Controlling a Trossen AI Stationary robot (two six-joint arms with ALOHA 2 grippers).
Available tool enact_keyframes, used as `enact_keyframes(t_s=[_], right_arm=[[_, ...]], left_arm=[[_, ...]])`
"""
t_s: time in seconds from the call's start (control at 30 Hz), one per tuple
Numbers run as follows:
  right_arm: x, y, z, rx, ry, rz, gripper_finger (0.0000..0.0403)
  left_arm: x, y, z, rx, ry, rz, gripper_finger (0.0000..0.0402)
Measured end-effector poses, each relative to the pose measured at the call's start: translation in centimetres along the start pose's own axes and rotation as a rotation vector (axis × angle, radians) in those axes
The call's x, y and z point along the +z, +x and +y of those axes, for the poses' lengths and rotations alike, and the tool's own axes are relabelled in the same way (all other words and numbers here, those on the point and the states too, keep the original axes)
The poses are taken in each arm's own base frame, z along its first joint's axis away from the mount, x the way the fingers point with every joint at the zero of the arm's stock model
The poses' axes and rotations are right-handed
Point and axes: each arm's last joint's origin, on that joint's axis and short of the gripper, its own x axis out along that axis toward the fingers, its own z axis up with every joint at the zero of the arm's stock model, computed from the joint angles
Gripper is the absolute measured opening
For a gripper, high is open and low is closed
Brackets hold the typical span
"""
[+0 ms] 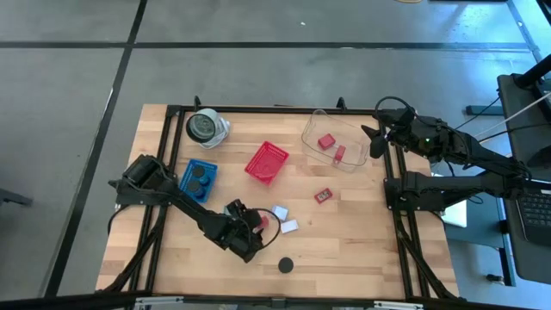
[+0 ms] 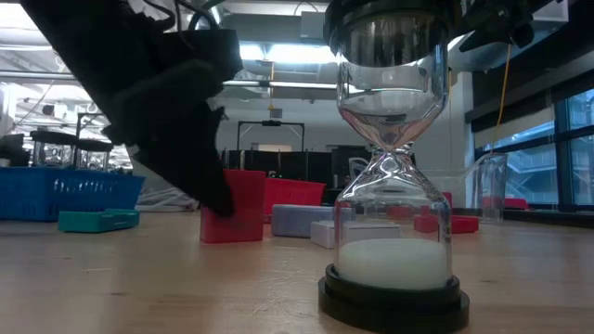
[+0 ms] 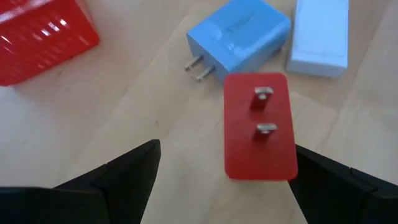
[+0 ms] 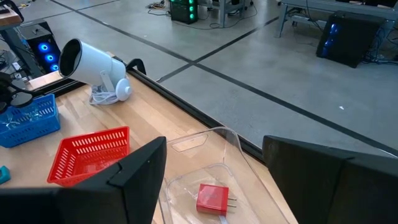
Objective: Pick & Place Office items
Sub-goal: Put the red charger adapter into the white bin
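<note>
Red plug block [image 3: 260,127] sits between the left gripper's [image 3: 224,171] wide-open, empty jaws, awaiting closing.

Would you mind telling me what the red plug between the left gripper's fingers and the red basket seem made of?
Red plug: apparently smooth matte plastic, with two shiny metal prongs. Red basket: perforated mesh walls, plastic or coated metal; unclear which.
</note>
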Motion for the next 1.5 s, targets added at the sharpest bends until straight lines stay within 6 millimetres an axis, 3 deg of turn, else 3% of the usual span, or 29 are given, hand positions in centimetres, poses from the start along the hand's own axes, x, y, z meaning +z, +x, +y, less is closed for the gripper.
enact_keyframes(t_s=[0.37, 0.93, 1.23, 1.5], right_arm=[[0.0, 0.0, 0.0, 0.0, 0.0, 0.0, 0.027], [0.0, 0.0, 0.0, 0.0, 0.0, 0.0, 0.027], [0.0, 0.0, 0.0, 0.0, -0.002, 0.0, 0.027], [0.2, 0.0, 0.0, -0.004, 0.04, -0.016, 0.027]], left_arm=[[-0.1, 0.0, 0.3, 0.043, 0.003, -0.019, 0.0272], [1.5, 0.9, 0.5, -0.018, 0.084, -0.005, 0.012], [1.7, 0.4, 0.8, -0.009, 0.098, -0.007, 0.013], [3.9, -2.7, 2.0, -0.018, 0.044, -0.102, 0.012]])
